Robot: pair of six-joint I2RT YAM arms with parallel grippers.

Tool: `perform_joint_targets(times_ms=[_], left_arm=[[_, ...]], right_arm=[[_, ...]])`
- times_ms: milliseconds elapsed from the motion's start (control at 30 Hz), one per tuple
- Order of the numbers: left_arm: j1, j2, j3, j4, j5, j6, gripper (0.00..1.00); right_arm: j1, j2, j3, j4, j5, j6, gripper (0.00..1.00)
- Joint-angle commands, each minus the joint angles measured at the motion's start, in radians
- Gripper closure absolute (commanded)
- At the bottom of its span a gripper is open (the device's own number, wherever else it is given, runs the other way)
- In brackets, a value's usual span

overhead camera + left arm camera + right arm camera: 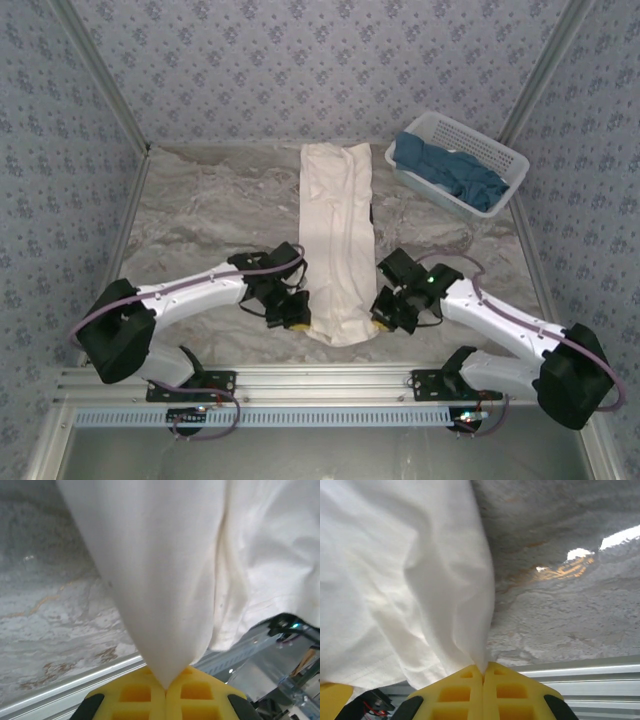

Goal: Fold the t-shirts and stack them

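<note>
Cream shirt folded to narrow strip, table ctr, 12-to-6; L gripper + R gripper clamped on its 6 o'clock corners (crosswise folds left), teal shirts unfolded in basket at 2 o'clock.
</note>
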Motion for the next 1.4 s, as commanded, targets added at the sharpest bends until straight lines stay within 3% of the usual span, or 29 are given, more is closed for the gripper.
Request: perform_joint_targets(times_ms=[0, 333, 700, 767, 833, 867, 933, 1033, 1133, 1367], left_arm=[[0.063, 0.000, 0.067, -0.007, -0.040, -0.025, 1.00], [0.252, 0.175, 0.344, -0.004, -0.039, 0.028, 1.00], [0.430, 0.546, 0.707, 0.010, 0.001, 0.074, 1.00], [0.450, 0.644, 0.805, 0.006, 0.021, 0.088, 0.92], [0.465, 0.744, 0.918, -0.034, 0.038, 0.108, 0.68], [0.471, 0.778, 0.972, -0.051, 0.039, 0.122, 0.62], [0.479, 0.800, 1.029, -0.104, -0.002, 0.143, 0.59], [0.481, 0.752, 1.008, -0.142, -0.068, 0.148, 0.59], [0.466, 0.646, 0.869, -0.083, -0.088, 0.127, 0.60], [0.403, 0.479, 0.557, 0.079, -0.081, 0.021, 0.63]], right_arm=[[-0.033, 0.049, 0.097, -0.067, 0.056, -0.061, 1.00], [-0.218, 0.291, 0.398, -0.049, 0.061, -0.238, 1.00], [-0.389, 0.769, 0.826, 0.009, 0.030, -0.357, 1.00], [-0.411, 0.866, 0.902, 0.006, 0.025, -0.369, 1.00], [-0.430, 0.945, 0.976, 0.032, 0.007, -0.402, 0.73], [-0.437, 0.968, 1.000, 0.064, 0.004, -0.426, 0.57], [-0.447, 0.985, 1.034, 0.102, -0.004, -0.454, 0.46], [-0.461, 0.951, 1.044, 0.092, 0.018, -0.517, 0.42], [-0.465, 0.859, 0.945, 0.115, 0.038, -0.531, 0.41], [-0.416, 0.616, 0.637, 0.183, 0.088, -0.488, 0.49]])
